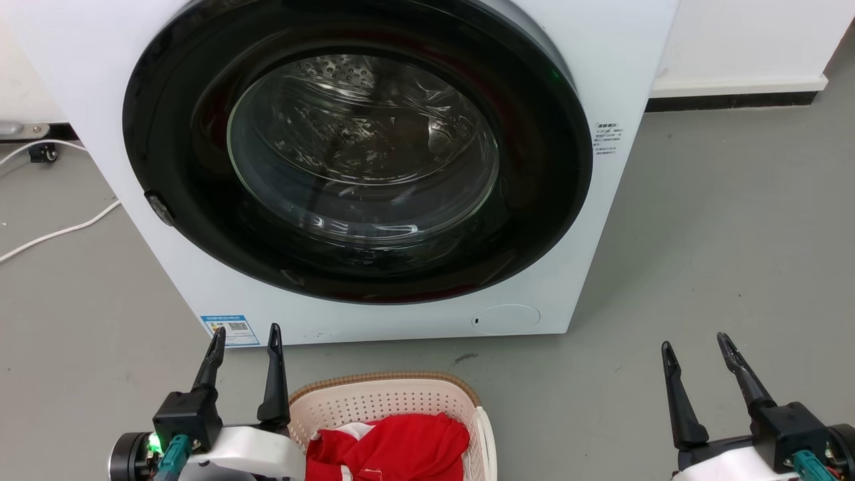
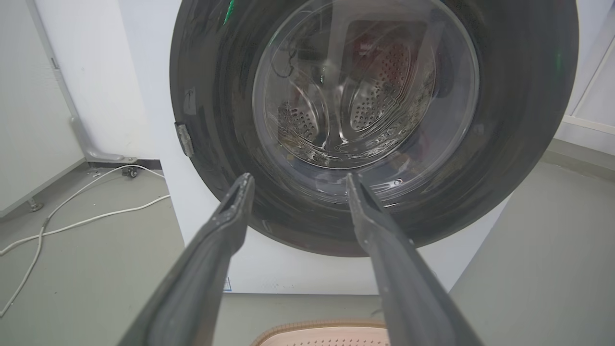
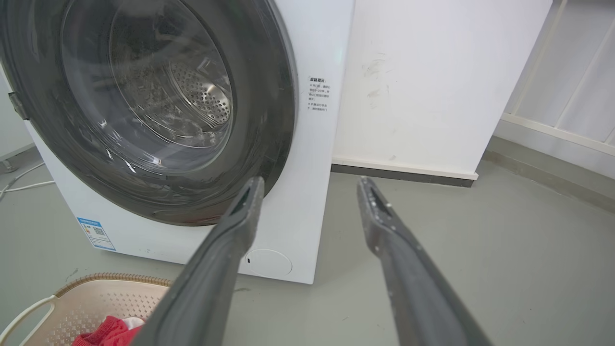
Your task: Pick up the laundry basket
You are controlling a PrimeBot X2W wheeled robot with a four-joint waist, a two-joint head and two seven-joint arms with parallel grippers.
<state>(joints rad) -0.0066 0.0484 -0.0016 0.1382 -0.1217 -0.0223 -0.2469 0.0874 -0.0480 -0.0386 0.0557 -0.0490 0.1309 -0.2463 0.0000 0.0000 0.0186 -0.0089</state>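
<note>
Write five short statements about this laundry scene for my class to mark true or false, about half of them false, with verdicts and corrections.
1. The washer door is shut. True.
2. The left gripper grips the basket by its rim. False: its fingers are spread and hold nothing.
3. A red cloth lies in the basket. True.
4. The basket stands to the right of the right gripper. False: it stands between the two grippers, nearer the left one.
5. A white cable lies on the floor. True.
</note>
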